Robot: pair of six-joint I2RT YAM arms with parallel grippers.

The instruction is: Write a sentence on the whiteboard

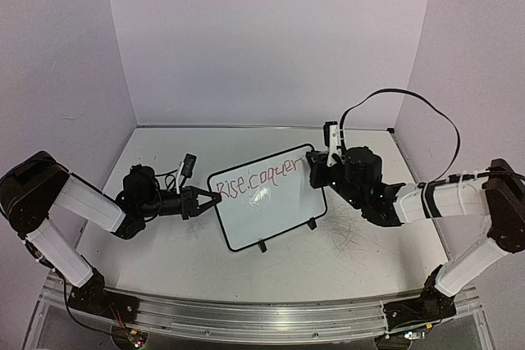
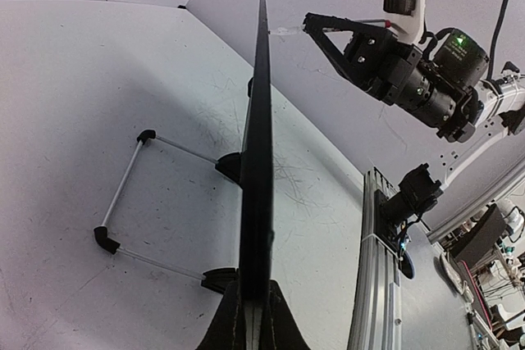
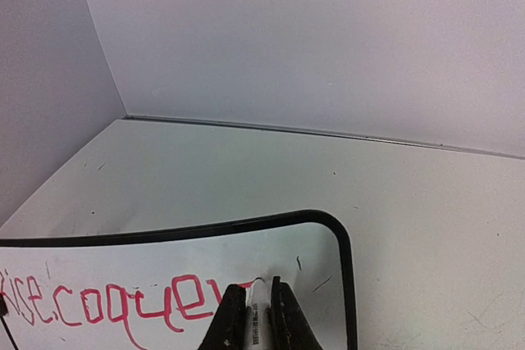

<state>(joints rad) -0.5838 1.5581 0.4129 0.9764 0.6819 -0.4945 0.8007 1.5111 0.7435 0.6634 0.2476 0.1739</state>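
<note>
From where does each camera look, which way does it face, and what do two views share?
Top external: above and behind the robot, looking down at the table; left arm and right arm show, left pincer and right pincer at the whiteboard.
Left wrist: looks along the board's edge, its own fingers clamped on it; the right arm is opposite.
Right wrist: faces the board's upper right corner and the sentence; its fingers hold a marker.
Shared: all see the board.
</note>
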